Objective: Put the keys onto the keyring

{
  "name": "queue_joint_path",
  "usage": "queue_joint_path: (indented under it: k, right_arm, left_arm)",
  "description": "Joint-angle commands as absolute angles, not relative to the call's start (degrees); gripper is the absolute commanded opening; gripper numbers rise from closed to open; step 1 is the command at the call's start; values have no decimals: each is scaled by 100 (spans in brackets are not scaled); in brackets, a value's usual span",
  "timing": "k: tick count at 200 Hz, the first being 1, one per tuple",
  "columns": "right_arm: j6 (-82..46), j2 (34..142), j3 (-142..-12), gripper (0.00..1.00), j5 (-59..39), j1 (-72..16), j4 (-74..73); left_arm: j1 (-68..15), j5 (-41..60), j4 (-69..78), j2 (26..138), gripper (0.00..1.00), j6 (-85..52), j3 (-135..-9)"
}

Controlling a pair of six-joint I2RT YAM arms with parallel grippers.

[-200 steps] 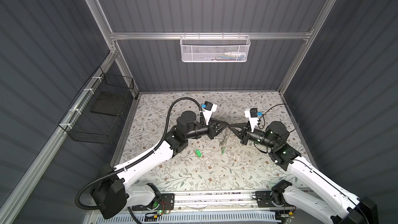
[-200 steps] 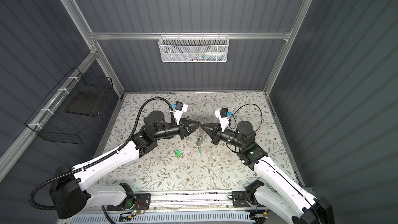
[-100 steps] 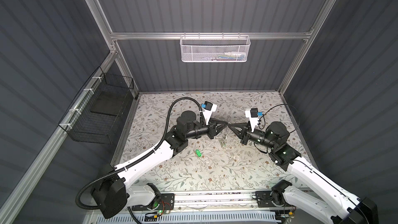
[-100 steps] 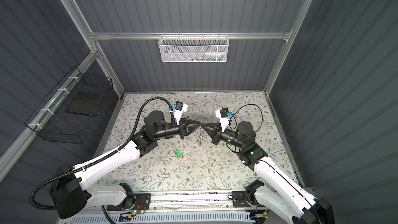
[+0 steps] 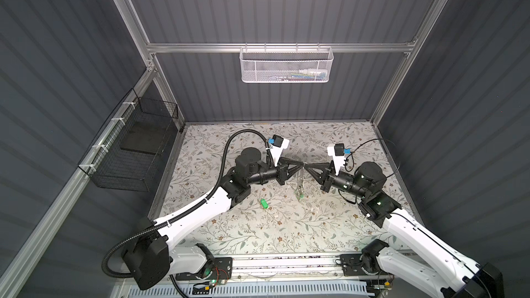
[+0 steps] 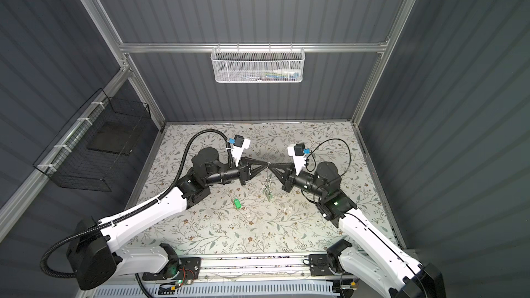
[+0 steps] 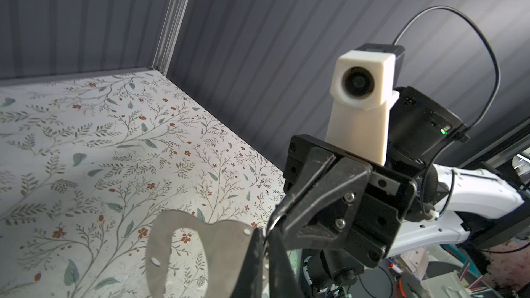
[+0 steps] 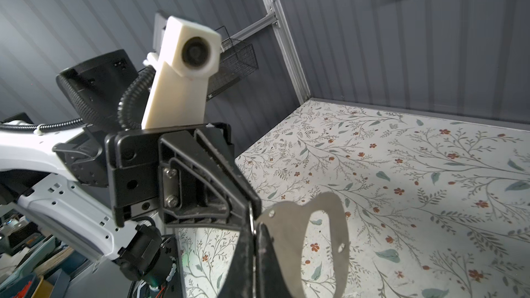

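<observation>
My two grippers meet tip to tip above the middle of the floral mat: left gripper [image 5: 301, 163] [image 6: 267, 163], right gripper [image 5: 306, 164] [image 6: 272, 164]. Both are shut. The grey flat keyring [image 5: 301, 180] [image 6: 268, 182] hangs from that meeting point, clear of the mat. One green key [image 5: 300, 196] [image 6: 269, 196] dangles at its lower end. In the wrist views the keyring [image 7: 229, 253] [image 8: 289, 225] runs in behind the fingers, and a thin silver edge shows in the pinch. A loose green key [image 5: 263, 203] [image 6: 237, 203] lies on the mat, nearer the left arm.
A white mesh basket [image 5: 286, 65] hangs on the back wall. A black wire basket [image 5: 134, 144] is fixed to the left wall. The right arm's thin cable [image 5: 381, 150] loops over the mat's right side. A metal rail [image 5: 286, 265] runs along the front edge.
The left gripper has closed its jaws. The tips still touch at the keyring's top. The right arm has barely moved.
</observation>
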State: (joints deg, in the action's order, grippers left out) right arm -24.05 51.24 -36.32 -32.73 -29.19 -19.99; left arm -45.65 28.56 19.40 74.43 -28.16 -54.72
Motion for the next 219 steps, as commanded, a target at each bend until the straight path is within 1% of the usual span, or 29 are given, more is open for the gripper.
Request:
queue_joint_path:
  k: [1, 21, 37, 75, 102, 144, 186, 219]
  right_arm:
    - [-2386, 5081, -3573, 2, -3393, -3013, -2205]
    - [-2382, 5071, -3551, 3, -3392, -3014, -2187]
    - [-2382, 5054, -3551, 6, -3384, -3009, -2125]
    - [-2182, 4738, -3577, 33, -3132, -2949, -1615]
    - [-2229, 4456, -3506, 39, -3071, -2784, -1323]
    - [-2370, 4411, -3596, 40, -3530, -2541, -933]
    - [-2498, 4789, -3825, 38, -4210, -2445, -823]
    - [-2635, 5054, -3852, 33, -4703, -2441, -1180]
  left_arm:
    - [-4649, 3223, 2273, 7556, 0, -2957, -5494]
    - [-4649, 3261, 2355, 7563, 0, -2971, -5484]
    - [-4647, 3252, 2341, 7509, 0, -2901, -5459]
    - [-4649, 2995, 1340, 7327, 0, -2171, -5717]
    - [-4647, 2909, 482, 7253, 0, -1452, -6013]
    - [-4644, 2799, -428, 7129, 0, -505, -6362]
    - [-4632, 2697, -856, 7027, 0, 66, -6469]
    - [-4629, 2964, -921, 7029, 0, 175, -6492]
